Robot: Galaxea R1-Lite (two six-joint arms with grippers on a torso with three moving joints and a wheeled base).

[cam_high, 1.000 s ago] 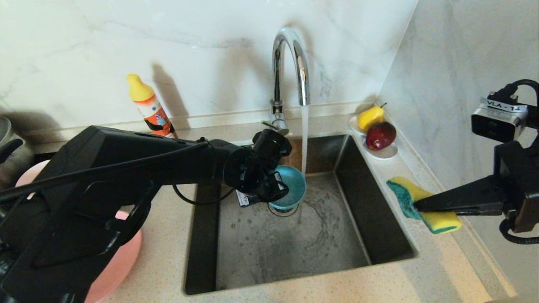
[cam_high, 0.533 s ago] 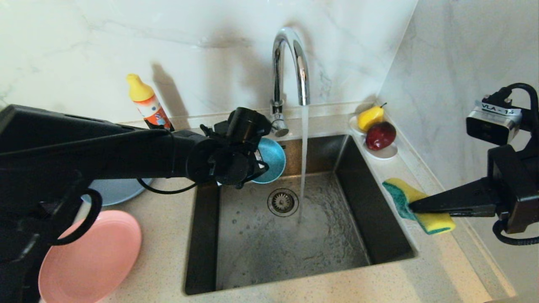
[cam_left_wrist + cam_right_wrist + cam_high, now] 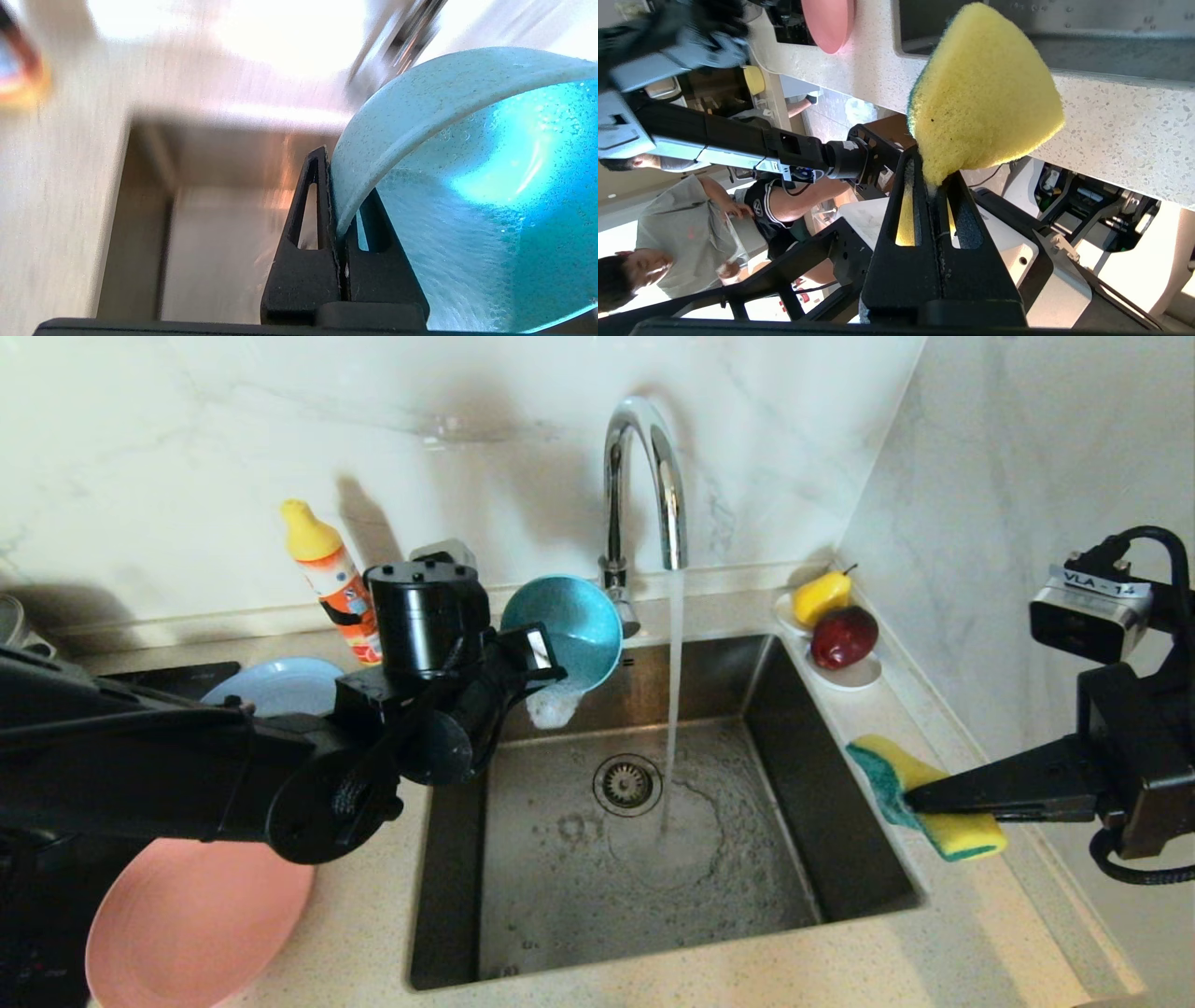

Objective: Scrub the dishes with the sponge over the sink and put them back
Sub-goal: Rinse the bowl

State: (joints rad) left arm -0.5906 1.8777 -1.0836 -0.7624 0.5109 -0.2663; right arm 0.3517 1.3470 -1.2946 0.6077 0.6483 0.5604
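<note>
My left gripper [image 3: 534, 658] is shut on the rim of the teal bowl [image 3: 563, 627] and holds it tilted above the back left corner of the sink [image 3: 560, 896]. Water spills from the bowl's lower edge. In the left wrist view the rim of the bowl [image 3: 467, 186] sits pinched in the left gripper [image 3: 338, 186]. My right gripper [image 3: 910, 795] is shut on the yellow-and-green sponge [image 3: 920, 798] over the sink's right rim; the right wrist view shows the sponge [image 3: 985, 93] clamped in the right gripper [image 3: 931, 179]. A pink plate [image 3: 187, 924] and a grey-blue plate [image 3: 280, 683] lie on the left counter.
The chrome faucet [image 3: 644, 476] runs a stream onto the sink floor beside the drain strainer [image 3: 626, 784]. A dish-soap bottle [image 3: 331, 581] stands at the back wall. A white fruit dish [image 3: 854, 674] with a pear [image 3: 822, 597] and a red apple [image 3: 843, 637] sits at the back right.
My left arm has lifted the teal bowl from beside the water stream, up and to the left, and tipped it so water pours out. The right arm with the sponge has stayed put.
</note>
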